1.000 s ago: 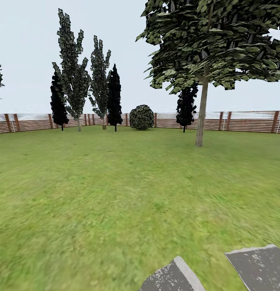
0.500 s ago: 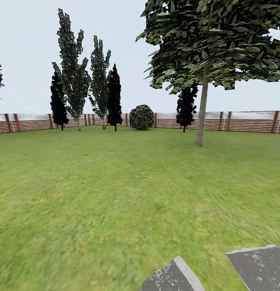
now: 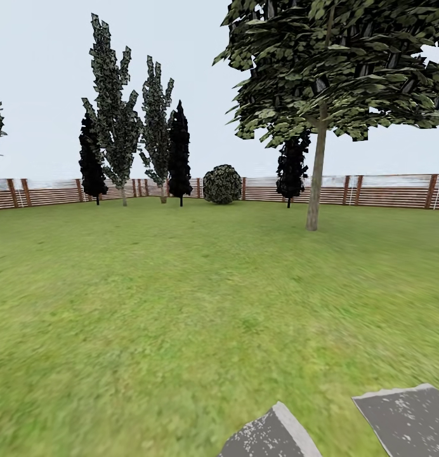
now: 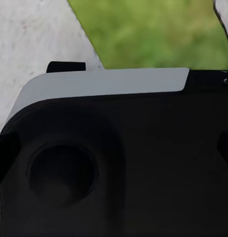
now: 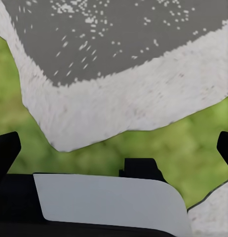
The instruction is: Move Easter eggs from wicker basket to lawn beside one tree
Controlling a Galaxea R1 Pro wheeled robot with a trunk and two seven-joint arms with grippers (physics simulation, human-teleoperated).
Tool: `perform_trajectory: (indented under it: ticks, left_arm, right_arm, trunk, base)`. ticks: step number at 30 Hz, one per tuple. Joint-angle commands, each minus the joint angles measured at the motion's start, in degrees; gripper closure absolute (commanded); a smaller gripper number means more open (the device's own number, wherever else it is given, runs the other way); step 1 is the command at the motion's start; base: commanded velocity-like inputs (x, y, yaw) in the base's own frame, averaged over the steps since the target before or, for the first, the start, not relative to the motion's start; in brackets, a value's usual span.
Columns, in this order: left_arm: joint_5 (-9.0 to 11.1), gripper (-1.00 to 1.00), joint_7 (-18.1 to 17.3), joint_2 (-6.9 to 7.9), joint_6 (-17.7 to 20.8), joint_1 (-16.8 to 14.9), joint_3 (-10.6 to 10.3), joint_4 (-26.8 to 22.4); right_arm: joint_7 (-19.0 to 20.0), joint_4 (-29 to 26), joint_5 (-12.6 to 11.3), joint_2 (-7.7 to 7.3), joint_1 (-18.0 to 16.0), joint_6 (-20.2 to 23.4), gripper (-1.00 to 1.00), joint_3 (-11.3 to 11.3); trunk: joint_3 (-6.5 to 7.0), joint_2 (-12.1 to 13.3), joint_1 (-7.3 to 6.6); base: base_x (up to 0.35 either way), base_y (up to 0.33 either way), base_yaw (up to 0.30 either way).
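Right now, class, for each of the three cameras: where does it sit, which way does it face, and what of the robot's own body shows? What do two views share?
Head view: high on the robot, facing across the lawn to a tree and fence; no body shows, grey slabs below.
Left wrist view: on the left arm, facing the robot's dark casing.
Right wrist view: on the right arm, facing a slab over grass; casing below.
Shared: grass and grey slabs.

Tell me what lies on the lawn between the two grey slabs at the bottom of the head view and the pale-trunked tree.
In the head view, only bare lawn separates the grey slabs from the tree.
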Motion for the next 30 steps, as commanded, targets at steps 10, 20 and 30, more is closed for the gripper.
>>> perform_trajectory:
  ticks: [10,20,30]
  left_arm:
    - [0.23,-1.0,-0.15,0.12,-0.04,0.03,0.03,-0.06]
    - [0.21,-1.0,-0.21,-0.09,-0.04,0.03,-0.14,-0.13]
    - [0.22,-1.0,-0.37,-0.41,-0.04,0.02,-0.09,-0.15]
  right_arm:
    - [0.03,0.05,0.01,0.01,-0.03,-0.18,-1.0,-0.05]
    - [0.03,0.05,0.0,0.01,-0.03,-0.18,-1.0,-0.08]
    - [0.03,0.05,0.0,0.02,-0.03,-0.19,-1.0,-0.1]
  trunk:
    - [-0.05,-0.03,0.0]
    - [-0.05,-0.03,0.0]
    - [-0.05,-0.03,0.0]
  base:
    - [0.0,0.0,0.0]
    - [0.0,0.0,0.0]
    - [0.0,0.0,0.0]
